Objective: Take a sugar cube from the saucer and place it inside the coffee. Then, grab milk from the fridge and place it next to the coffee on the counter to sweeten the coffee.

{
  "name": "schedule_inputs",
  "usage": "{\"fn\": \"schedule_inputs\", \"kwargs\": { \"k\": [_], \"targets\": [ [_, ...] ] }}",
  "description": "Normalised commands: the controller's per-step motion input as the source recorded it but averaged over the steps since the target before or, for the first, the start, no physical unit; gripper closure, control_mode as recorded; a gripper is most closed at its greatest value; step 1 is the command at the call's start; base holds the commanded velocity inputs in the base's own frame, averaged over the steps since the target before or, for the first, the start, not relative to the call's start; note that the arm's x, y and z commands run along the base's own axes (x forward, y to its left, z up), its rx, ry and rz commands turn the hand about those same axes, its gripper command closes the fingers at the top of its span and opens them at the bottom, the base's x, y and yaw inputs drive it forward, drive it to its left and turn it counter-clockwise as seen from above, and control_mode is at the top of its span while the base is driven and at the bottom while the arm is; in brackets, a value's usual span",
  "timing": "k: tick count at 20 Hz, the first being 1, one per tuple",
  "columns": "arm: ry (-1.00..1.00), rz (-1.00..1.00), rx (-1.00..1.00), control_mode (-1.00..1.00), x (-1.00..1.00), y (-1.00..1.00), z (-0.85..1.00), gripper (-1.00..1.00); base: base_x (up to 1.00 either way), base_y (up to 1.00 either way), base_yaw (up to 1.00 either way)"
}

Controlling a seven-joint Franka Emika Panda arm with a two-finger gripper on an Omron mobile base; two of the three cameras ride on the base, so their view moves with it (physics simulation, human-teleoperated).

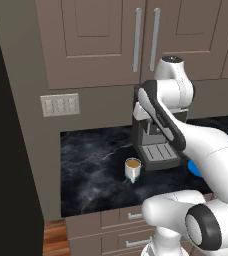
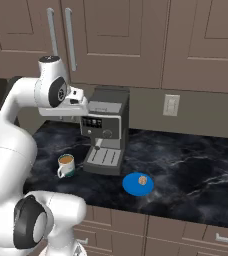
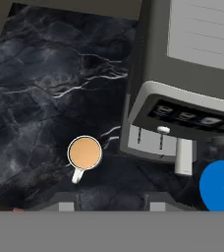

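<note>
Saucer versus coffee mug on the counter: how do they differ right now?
The saucer is a flat bright blue disc; the coffee mug is white, upright and handled. The saucer carries a small brownish lump; the mug holds tan liquid. The saucer is wider. Both rest on the black counter, flanking the coffee machine.

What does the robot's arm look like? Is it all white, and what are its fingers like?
Mostly white. The arm is made of fat, rounded, glossy white tubes, with dark grey rings and round caps at the joints; a dark band runs along the forearm in the left base view. At the end, the gripper has two small, blocky grey fingers. No cables show.
</note>
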Motion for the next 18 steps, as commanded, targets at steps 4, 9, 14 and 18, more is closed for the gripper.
{"fn": "schedule_inputs", "kwargs": {
  "k": [4,9,14,18],
  "targets": [
    [0.0,0.0,0.0,-1.0,-0.13,-0.1,-0.06,-1.0,0.0,0.0,0.0],
    [-0.13,0.0,0.0,-1.0,-0.55,-0.19,-0.18,-1.0,0.0,0.0,0.0],
    [-0.12,-0.02,0.01,-1.0,-0.76,-0.31,-0.05,-1.0,0.0,0.0,0.0],
    [-0.21,-0.12,0.04,-1.0,-0.43,-0.55,-0.23,-1.0,0.0,0.0,0.0]
  ]
}}
